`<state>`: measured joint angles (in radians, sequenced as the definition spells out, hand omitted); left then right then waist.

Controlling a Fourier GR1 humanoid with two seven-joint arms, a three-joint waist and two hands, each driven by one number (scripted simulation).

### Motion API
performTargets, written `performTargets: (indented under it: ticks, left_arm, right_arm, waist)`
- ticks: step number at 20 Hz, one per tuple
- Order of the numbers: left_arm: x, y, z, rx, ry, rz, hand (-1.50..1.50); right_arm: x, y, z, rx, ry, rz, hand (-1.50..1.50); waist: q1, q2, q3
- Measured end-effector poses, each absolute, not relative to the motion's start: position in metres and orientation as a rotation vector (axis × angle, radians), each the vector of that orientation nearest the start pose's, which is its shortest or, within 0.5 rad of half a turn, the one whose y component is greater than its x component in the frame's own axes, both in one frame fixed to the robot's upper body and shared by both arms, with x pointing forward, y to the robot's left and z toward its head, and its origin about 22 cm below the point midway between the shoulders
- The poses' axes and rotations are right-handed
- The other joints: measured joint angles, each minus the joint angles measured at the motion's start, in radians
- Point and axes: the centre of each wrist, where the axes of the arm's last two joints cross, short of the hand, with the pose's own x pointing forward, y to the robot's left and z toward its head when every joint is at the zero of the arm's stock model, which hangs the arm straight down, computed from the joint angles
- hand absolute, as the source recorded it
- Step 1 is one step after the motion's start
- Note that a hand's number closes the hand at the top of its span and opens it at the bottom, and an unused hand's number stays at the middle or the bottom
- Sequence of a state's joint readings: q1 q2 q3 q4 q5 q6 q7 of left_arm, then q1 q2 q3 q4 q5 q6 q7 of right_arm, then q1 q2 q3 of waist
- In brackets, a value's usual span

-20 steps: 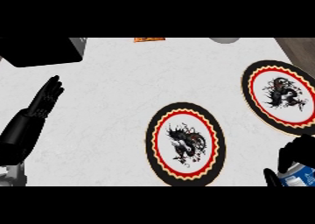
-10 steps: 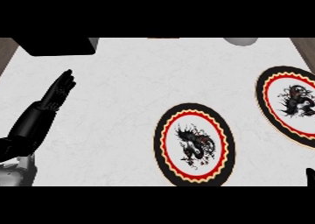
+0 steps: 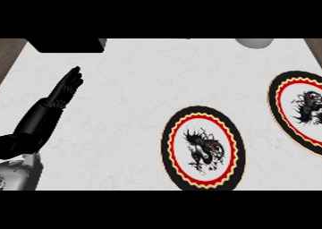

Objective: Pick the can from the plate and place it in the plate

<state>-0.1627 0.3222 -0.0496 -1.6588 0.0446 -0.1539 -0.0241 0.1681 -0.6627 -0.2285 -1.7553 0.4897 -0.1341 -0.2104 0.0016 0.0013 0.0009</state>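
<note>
A: At your five o'clock, what colours does the near plate [image 3: 203,149] show?

B: You see a black rim, a cream scalloped line, a red ring and a white centre with a black dragon. At three o'clock the far plate [image 3: 306,112] matches. The surface [image 3: 163,80] is white marble.

Single head view, looking steeply down at the white bench [image 3: 137,89] from above its near edge. Left robot hand [image 3: 61,96] enters from lower left, so the camera sits over the robot's own side. Near plate [image 3: 203,147] cropped by the bottom edge; far-right plate [image 3: 302,112] cropped by the right edge. No second view shares the scene.
</note>
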Motion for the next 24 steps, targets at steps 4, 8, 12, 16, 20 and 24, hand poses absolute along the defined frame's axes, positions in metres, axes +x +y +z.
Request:
performTargets:
  ticks: [4,8,12,16,20,24]
  left_arm:
    - [0.281,0.267,0.080,0.013,-1.781,-0.458,0.00]
    - [0.281,0.266,0.080,0.011,-1.783,-0.469,0.00]
    - [0.281,0.261,0.079,0.003,-1.781,-0.473,0.00]
    - [0.279,0.260,0.072,-0.005,-1.781,-0.464,0.00]
    - [0.278,0.266,0.074,0.001,-1.784,-0.464,0.00]
    - [0.279,0.259,0.075,0.008,-1.780,-0.460,0.00]
  right_arm:
    - [0.228,-0.417,0.094,-1.181,-1.578,0.863,1.50]
    - [0.253,-0.432,0.075,-1.143,-1.456,0.848,-1.50]
    - [0.274,-0.445,0.055,-1.103,-1.331,0.851,-1.50]
    - [0.287,-0.458,0.030,-1.070,-1.338,0.850,-1.50]
    - [0.298,-0.463,0.020,-1.033,-1.434,0.811,-1.50]
    - [0.304,-0.469,0.024,-0.973,-1.550,0.764,-1.50]
  waist:
    - [0.007,0.002,0.000]
    - [0.017,0.004,0.000]
    - [0.023,0.005,0.000]
    - [0.020,0.005,0.001]
    - [0.020,0.005,0.001]
    - [0.013,0.003,0.001]
